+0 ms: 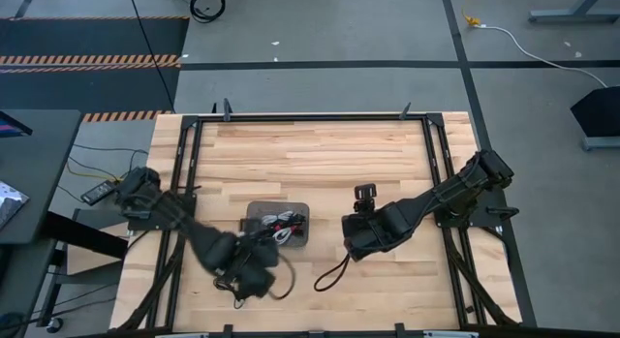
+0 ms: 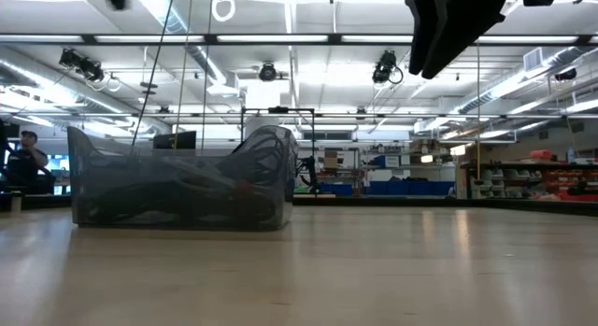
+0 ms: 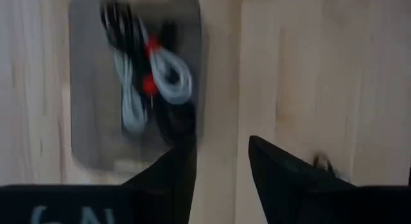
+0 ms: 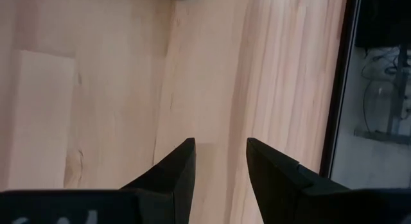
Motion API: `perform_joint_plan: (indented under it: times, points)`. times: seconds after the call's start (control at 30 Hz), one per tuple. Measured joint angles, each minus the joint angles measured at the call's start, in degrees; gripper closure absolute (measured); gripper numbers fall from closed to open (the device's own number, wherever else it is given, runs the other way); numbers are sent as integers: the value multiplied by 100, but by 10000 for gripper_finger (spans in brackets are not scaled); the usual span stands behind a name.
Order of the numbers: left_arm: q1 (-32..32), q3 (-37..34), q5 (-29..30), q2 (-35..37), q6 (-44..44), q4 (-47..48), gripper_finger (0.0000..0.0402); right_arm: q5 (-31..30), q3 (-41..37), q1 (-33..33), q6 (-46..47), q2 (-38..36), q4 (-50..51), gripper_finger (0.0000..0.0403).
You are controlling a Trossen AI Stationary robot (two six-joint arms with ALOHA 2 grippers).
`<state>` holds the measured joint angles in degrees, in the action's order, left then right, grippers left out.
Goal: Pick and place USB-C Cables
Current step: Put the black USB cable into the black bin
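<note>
The grey tray (image 1: pixel 254 213) holds white-grey cables (image 3: pixel 172 79) with red ties and black cables (image 3: pixel 172 118). Beside it, the left claw (image 3: pixel 221 169) hangs parted and empty; the right claw (image 4: pixel 220 166) likewise.

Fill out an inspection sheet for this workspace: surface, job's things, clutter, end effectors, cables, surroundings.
Surface: pale wooden butcher-block table in a black metal frame, mostly bare.
Job's things: white-grey coiled cable bundle with red ties and thin black cable bundles lie in the rectangular grey tray.
Clutter: nothing seen.
End effectors: left end effector open, empty, beside the tray; right end effector open, empty, over bare wood.
Cables: one thin black cable hangs from the right arm near the front edge.
Surroundings: grey floor with hazard-striped tape; a person sits far off.
</note>
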<state>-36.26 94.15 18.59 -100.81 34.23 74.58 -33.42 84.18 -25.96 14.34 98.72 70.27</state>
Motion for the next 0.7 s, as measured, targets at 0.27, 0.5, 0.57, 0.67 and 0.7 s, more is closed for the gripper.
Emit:
perform_joint_plan:
  times: [0.27,0.5,0.57,0.67,0.7]
  points:
    - [-909,0,-109,-40,371,400,253,1,0,13,-364,0,-287,258]
    - [-1267,0,-36,-40,1007,267,253,1,0,106,-555,0,-500,258]
    - [-1303,0,-19,-40,1478,260,253,3,0,130,-557,0,-510,258]
    - [-1352,0,-32,-81,2065,275,253,42,0,152,-555,0,-510,258]
    - [-1394,-2,-43,-93,2107,281,253,56,0,158,-555,0,-511,258]
